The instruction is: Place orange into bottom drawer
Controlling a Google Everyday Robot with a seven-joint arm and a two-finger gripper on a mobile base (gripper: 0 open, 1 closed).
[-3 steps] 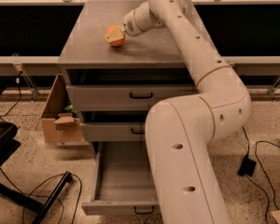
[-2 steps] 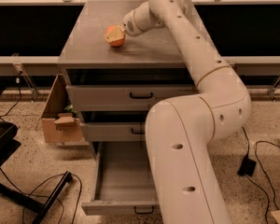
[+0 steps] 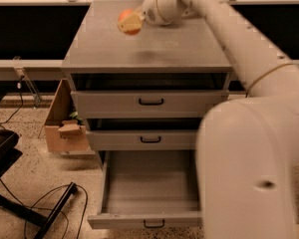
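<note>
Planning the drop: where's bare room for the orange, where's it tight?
The bottom drawer is pulled open, its floor bare between left wall and front panel; the arm hides its right side. The cabinet top is bare in front of the end effector, which grips the orange. Tight: cardboard box left of the drawers.

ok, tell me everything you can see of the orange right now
The orange is small, round, smooth-skinned and bright orange. It is held in the gripper; a tan finger crosses its front, so only its upper left and lower edge show. It hangs over the rear left of the grey cabinet top, apparently lifted clear, with a faint shadow beneath. Only the gripper touches it. It is not yet in the bottom drawer, which stands pulled open below.
</note>
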